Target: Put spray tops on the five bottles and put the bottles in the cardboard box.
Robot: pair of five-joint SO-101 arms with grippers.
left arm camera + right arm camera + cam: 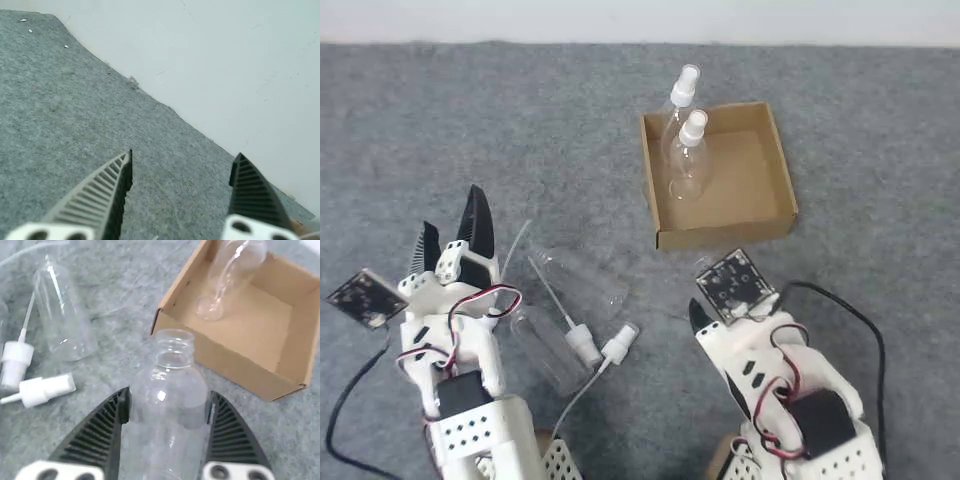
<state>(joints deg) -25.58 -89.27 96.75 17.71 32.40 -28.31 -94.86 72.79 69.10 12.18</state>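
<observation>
My right gripper [167, 432] is shut on a clear topless bottle [170, 385], which stands upright in front of the cardboard box [176, 296]. Two bottles with white spray tops [691, 128] lean inside the box [775, 160] against its far left corner. On the grey carpet lie two more topless bottles [582, 275], [548, 348] and two loose spray tops [584, 343], [621, 345] with thin tubes. My left gripper [451, 236] is open and empty at the near left, pointing toward the far wall; both its fingers [107, 197] hang over bare carpet.
The right arm [770, 375] stands just in front of the box's near wall. A white wall [225, 65] bounds the carpet at the far side. A black cable [865, 330] curves on the carpet at the near right.
</observation>
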